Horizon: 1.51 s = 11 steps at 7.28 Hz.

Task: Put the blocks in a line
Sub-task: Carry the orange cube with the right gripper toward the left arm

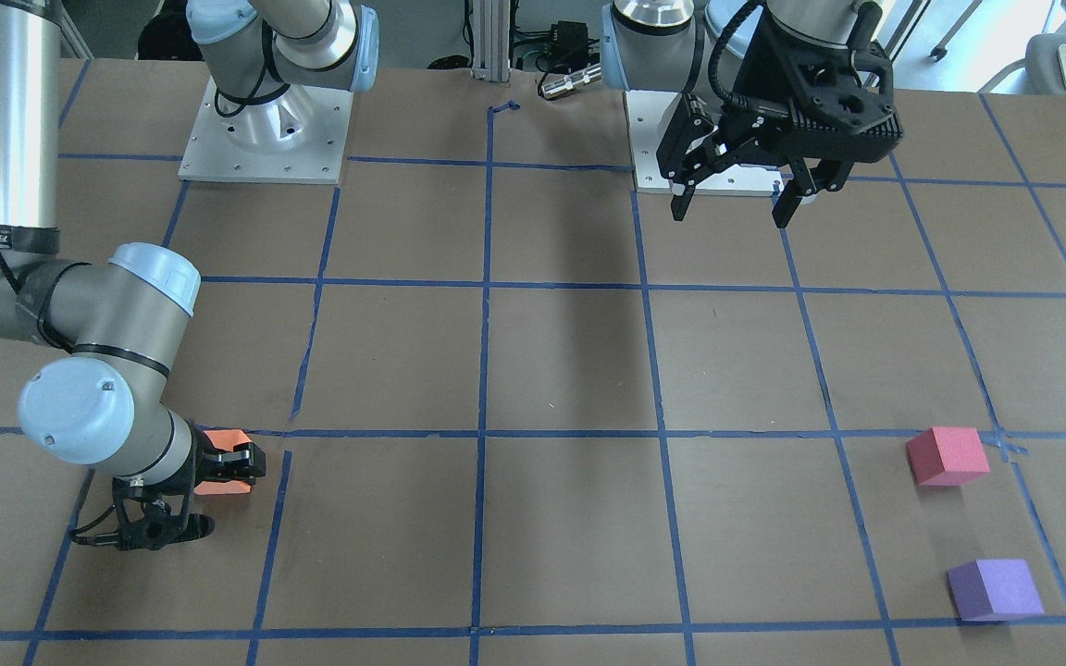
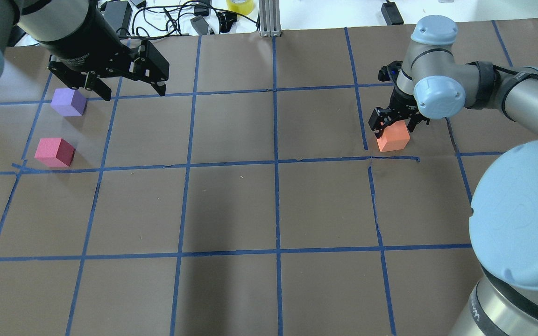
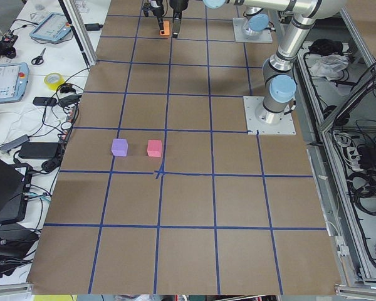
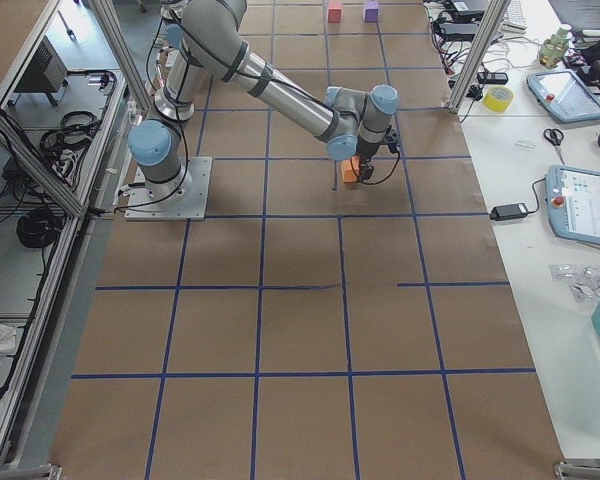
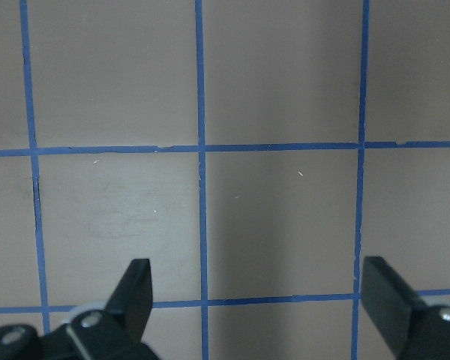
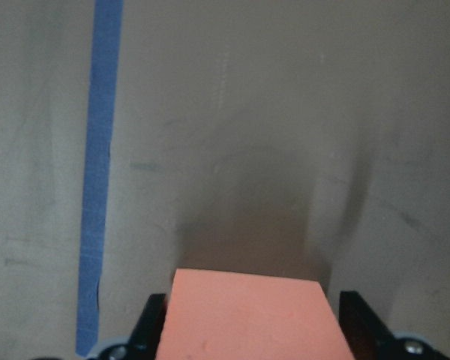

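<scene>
The orange block [image 2: 393, 138] sits between the fingers of my right gripper [image 2: 397, 126] at the table's far right; the right wrist view shows the fingers on either side of the orange block [image 6: 247, 315], not yet closed on it. Whether it rests on the table I cannot tell. The pinkish-red block [image 2: 54, 152] and the purple block [image 2: 68, 101] stand side by side, apart, at the far left. My left gripper [image 2: 131, 91] is open and empty, held high above the table to the right of the purple block.
The brown table [image 2: 231, 205] carries a blue tape grid. Cables, a tape roll [image 2: 240, 5] and a metal post lie beyond its far edge. The arm bases [image 1: 265, 120] stand on the robot's side.
</scene>
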Available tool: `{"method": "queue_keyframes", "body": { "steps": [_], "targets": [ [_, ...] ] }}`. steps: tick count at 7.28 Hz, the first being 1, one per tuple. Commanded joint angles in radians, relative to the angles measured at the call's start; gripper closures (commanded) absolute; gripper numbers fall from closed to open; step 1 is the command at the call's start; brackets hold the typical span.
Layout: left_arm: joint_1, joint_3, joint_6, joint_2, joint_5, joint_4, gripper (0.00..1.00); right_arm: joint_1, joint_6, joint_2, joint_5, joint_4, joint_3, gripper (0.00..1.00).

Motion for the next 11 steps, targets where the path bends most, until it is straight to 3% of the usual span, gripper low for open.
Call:
{"method": "queue_keyframes", "body": {
  "steps": [1,5,7,9,11],
  "targets": [
    [0.000,0.000,0.000,0.001,0.000,0.000,0.00,0.000,0.004,0.004,0.000,-0.012,-0.003,0.86],
    [0.000,-0.001,0.002,0.003,0.000,0.000,0.00,0.044,0.123,-0.020,-0.001,0.008,-0.070,0.96],
    [0.000,-0.001,0.000,0.000,0.000,0.000,0.00,0.160,0.320,-0.020,0.011,0.023,-0.124,0.96],
    [0.000,-0.001,0.002,0.006,0.000,0.000,0.00,0.259,0.521,-0.007,0.089,0.031,-0.179,0.96],
    [0.000,-0.001,0.000,-0.005,0.000,0.000,0.00,0.358,0.637,0.065,0.089,0.029,-0.265,0.95]
  ]
}}
